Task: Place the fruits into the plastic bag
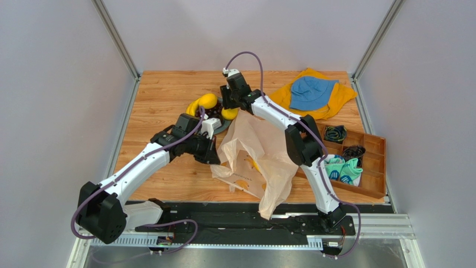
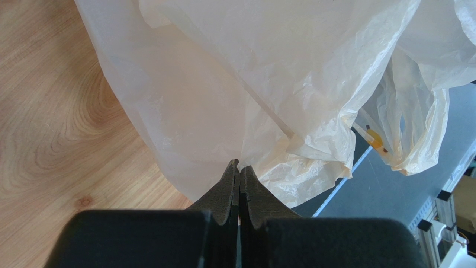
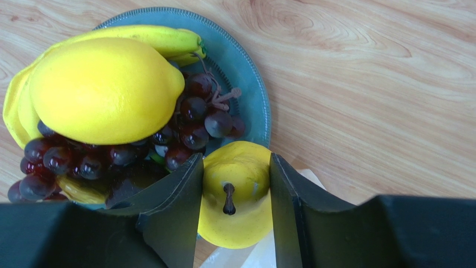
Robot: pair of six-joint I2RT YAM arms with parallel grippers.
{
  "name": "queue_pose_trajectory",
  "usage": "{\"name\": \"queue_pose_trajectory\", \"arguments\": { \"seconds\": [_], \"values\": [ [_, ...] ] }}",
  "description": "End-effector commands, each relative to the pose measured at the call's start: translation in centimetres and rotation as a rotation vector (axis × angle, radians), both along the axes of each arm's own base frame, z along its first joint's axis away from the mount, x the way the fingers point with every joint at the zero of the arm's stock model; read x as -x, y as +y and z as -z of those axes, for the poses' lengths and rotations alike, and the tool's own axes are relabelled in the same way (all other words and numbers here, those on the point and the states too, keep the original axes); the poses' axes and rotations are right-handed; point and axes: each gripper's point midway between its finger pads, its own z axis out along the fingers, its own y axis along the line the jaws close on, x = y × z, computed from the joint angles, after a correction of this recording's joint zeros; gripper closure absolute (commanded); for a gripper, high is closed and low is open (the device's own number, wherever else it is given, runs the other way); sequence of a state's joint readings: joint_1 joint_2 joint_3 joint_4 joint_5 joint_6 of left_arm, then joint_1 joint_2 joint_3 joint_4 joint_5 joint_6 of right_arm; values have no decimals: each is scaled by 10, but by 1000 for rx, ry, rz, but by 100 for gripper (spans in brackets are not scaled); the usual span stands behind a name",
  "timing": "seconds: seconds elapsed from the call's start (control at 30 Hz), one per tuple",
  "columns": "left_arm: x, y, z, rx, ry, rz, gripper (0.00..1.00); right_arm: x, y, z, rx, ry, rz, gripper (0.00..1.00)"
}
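My left gripper is pinched tight on a fold of the plastic bag, which lies crumpled between my arms. Farther out, my right gripper is half open, its fingers pressed against both sides of a yellow stemmed fruit at the plate edge. It sits beside the lemon, grapes and bananas.

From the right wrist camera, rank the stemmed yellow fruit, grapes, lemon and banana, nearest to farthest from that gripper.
1. Stemmed yellow fruit, between the right gripper's fingers.
2. Grapes, just left.
3. Lemon, upper left.
4. Banana, top, farthest.
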State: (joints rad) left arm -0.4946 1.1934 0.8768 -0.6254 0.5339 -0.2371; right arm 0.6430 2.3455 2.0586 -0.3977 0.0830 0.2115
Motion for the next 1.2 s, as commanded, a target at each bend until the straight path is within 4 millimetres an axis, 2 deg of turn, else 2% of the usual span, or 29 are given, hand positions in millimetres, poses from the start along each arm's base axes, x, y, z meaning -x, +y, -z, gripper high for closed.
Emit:
{"name": "queue_pose_trajectory", "arguments": {
  "seconds": [0.0, 0.07, 0.2, 0.43, 0.57, 0.6, 0.67, 0.7, 0.73, 0.77, 0.8, 0.83, 0.93, 0.97, 1.0, 1.03, 1.07, 1.17],
  "values": [
    [-1, -2, -4, 18, -8, 12, 100, -1, -4, -62, -52, -124, 11, 100],
    [-1, -1, -5, 17, -10, 10, 100, 0, -6, -76, -69, -146, 15, 100],
    [-1, -1, -5, 17, -12, 9, 100, 3, -10, -94, -87, -173, 25, 100],
    [-1, -1, -4, 15, -9, 9, 100, 8, -15, -118, -124, -213, 35, 100],
    [0, -1, -3, 15, -6, 10, 100, 10, -27, -133, -131, -235, 59, 100],
    [0, -1, -3, 14, -6, 9, 100, 12, -30, -140, -137, -242, 59, 100],
    [0, -1, -3, 15, -6, 10, 100, 21, -38, -167, -167, -278, 48, 100],
    [0, -2, -4, 20, -5, 14, 100, 27, -42, -165, -160, -273, 40, 100],
    [0, -2, -5, 23, -5, 15, 100, 38, -45, -190, -194, -312, 22, 100],
    [-2, -4, -8, 32, -14, 17, 100, 44, -48, -196, -196, -321, 10, 100],
    [-3, -4, -10, 43, -17, 19, 100, 52, -52, -188, -185, -306, -1, 100],
    [-4, -5, -12, 48, -21, 21, 100, 67, -58, -212, -215, -339, -22, 100],
    [-7, -9, -20, 81, -29, 26, 100, 96, -68, -205, -212, -317, -70, 100],
    [-10, -11, -23, 95, -33, 25, 100, 110, -80, -229, -239, -360, -69, 100],
    [-9, -14, -24, 109, -20, 40, 100, 123, -79, -232, -257, -357, -110, 100],
    [-9, -16, -25, 118, -10, 49, 100, 136, -80, -217, -262, -326, -145, 100],
    [-11, -19, -31, 129, -10, 60, 100, 155, -88, -242, -304, -372, -166, 100],
    [-16, -26, -35, 137, 16, 96, 100, 195, -90, -229, -352, -338, -255, 100]
  ]
}}
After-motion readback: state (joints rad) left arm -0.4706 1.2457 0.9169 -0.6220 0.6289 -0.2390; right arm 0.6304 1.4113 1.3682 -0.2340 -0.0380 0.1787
